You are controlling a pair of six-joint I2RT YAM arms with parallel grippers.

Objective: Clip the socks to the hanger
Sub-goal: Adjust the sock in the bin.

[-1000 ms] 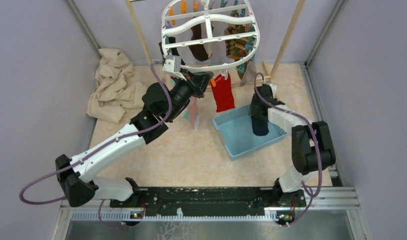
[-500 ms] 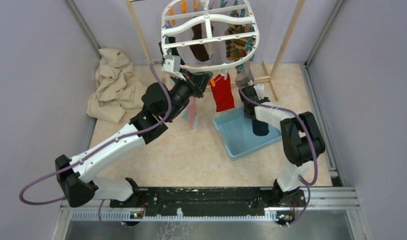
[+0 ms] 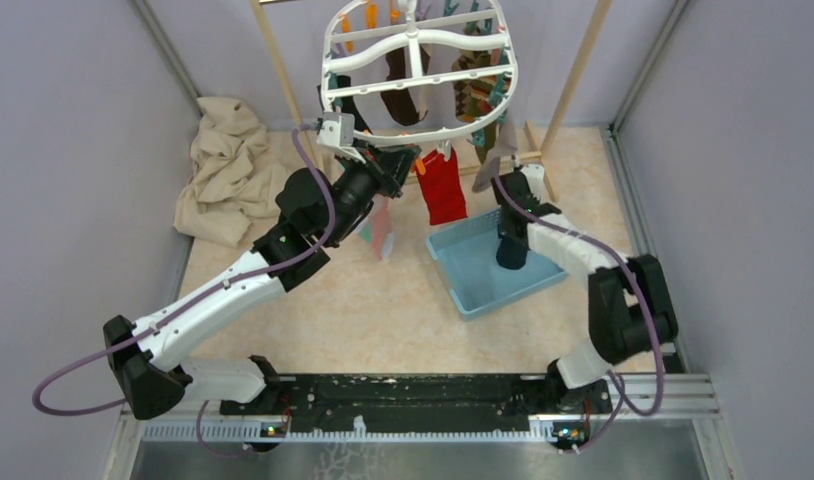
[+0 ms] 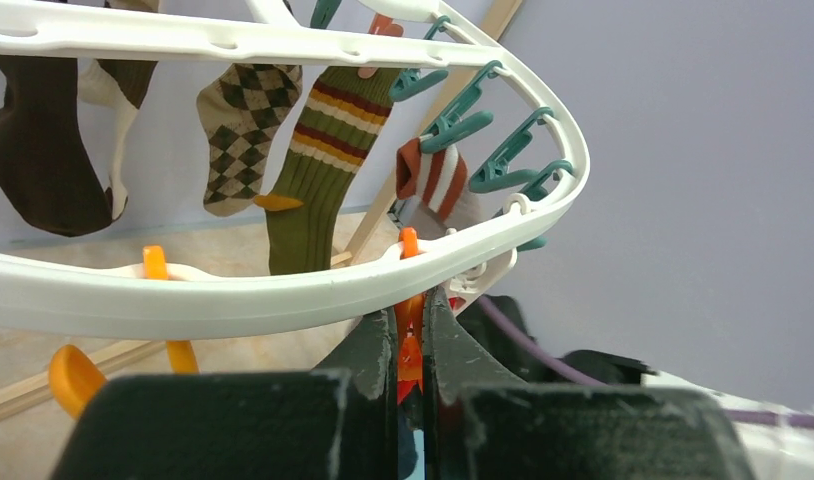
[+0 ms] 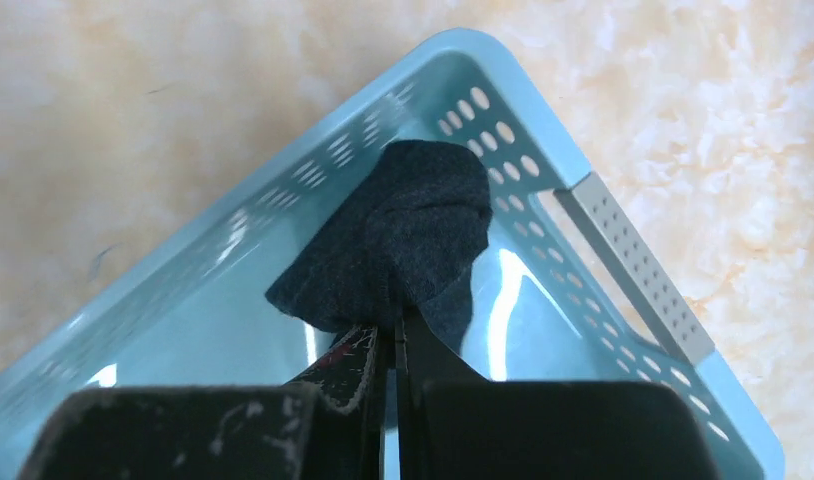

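Pinching on the left: we see the left gripper pressed together on an orange peg that dangles from the near rim of the hanger.
Red sock: the red sock hangs from that rim, just right of the left gripper. Its long axis is vertical, its free end points down to the table.
Navy sock: the navy sock hangs from the right gripper, whose fingers are pinched tight on one edge of it.
Direction: its long axis runs down from the pinch and the loose end droops, bunched, above the blue basket. We cannot tell if it touches the basket floor.
Handling: we judge the navy sock light, soft and limp. It will fold and swing, and it is neither slippery nor fragile.
Where to hold: we think the best hold is close to the cuff edge, with a small strip of cloth free above the fingers, so that a peg can bite there.
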